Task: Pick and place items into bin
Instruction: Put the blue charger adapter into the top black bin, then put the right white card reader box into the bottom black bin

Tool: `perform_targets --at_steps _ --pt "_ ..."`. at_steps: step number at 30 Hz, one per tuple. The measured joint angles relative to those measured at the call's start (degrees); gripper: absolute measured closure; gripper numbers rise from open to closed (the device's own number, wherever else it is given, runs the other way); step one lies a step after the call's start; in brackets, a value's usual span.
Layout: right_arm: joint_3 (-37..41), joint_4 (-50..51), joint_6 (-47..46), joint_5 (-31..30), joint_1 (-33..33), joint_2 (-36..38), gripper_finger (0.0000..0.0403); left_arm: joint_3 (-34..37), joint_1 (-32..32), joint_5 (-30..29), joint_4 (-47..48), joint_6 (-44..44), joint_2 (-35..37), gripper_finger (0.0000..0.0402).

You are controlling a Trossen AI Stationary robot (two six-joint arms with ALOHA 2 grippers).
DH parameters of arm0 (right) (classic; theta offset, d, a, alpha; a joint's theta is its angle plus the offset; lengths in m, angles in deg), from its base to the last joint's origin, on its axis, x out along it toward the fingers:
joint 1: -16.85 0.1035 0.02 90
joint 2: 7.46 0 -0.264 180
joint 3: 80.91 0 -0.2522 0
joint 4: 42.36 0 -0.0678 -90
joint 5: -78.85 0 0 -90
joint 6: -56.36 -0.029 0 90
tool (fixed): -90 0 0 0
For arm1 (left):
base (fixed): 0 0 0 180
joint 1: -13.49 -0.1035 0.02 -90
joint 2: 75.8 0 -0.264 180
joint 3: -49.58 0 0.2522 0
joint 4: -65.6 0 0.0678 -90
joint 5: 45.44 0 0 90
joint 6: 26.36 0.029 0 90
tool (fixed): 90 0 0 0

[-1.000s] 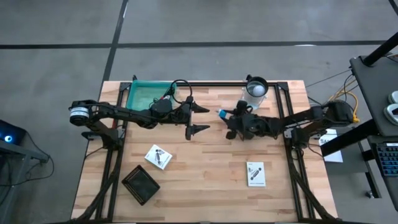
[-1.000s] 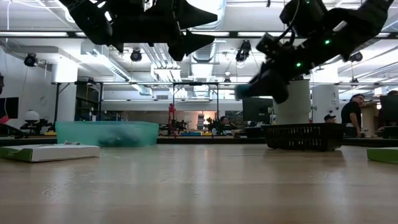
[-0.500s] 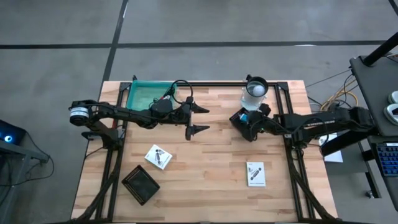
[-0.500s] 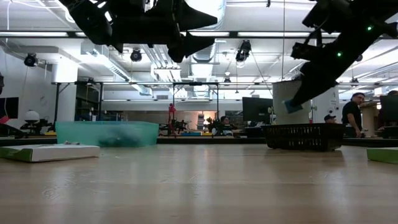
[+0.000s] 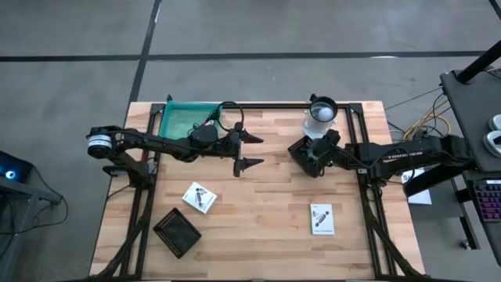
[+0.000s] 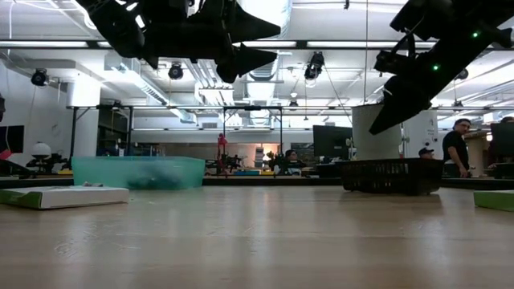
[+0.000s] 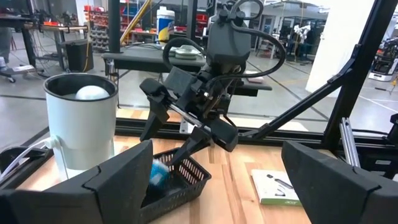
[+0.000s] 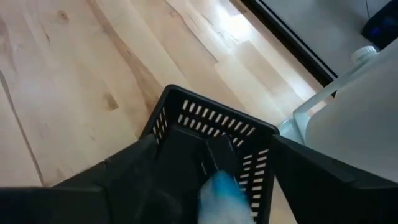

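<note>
Risks first. The right hand (image 5: 311,159) sits low over the black basket (image 8: 205,115), fingers spread apart and gripping nothing. One finger reaches down inside the basket wall. If it lifts at a slant, the finger could likely hook the slotted wall and drag or tip the basket. The white cup with a ball (image 5: 320,117) stands just beside that hand on its far side, so a wide swing out probably knocks it. The blue item (image 7: 158,173) lies in the basket right under the open fingers. It looks released, but it could cling to a pad and ride back out.

The left hand (image 5: 252,150) hangs in the air, fingers wide apart and empty, with the teal bin (image 5: 182,119) just behind it. There is little risk while it waits.

Two white packets are left to do: one (image 5: 200,197) near the left hand, one (image 5: 322,218) near the right. They are flat, so the fingers could scrape the wood.

The table (image 5: 274,204) is pale wood planks with black frame rails along the sides. A dark square tray-like thing (image 5: 176,232) sits at the corner.

The room is a big workshop with a grey floor, ceiling lights and racks. A person (image 6: 455,144) stands far back.
</note>
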Motion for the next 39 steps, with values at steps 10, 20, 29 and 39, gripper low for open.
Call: perform_targets --at_steps 10,20,29,39 --pt "0.0 -4.7 0.5 -0.1 0.0 0.0 0.012 0.0 -0.5 -0.2 13.4 3.1 7.7 0.0063" --pt "1.7 -9.6 1.8 -3.4 0.0 -0.1 0.015 8.7 -0.7 -23.8 31.0 8.6 31.9 0.0063" --pt "2.5 -10.6 1.8 -3.5 0.0 -0.2 0.0159 27.9 0.7 -15.2 26.4 11.8 48.0 0.0063" --pt "3.8 -13.4 1.7 -3.5 0.0 -0.2 0.0161 42.3 1.1 -10.2 22.1 13.1 63.0 0.0063"
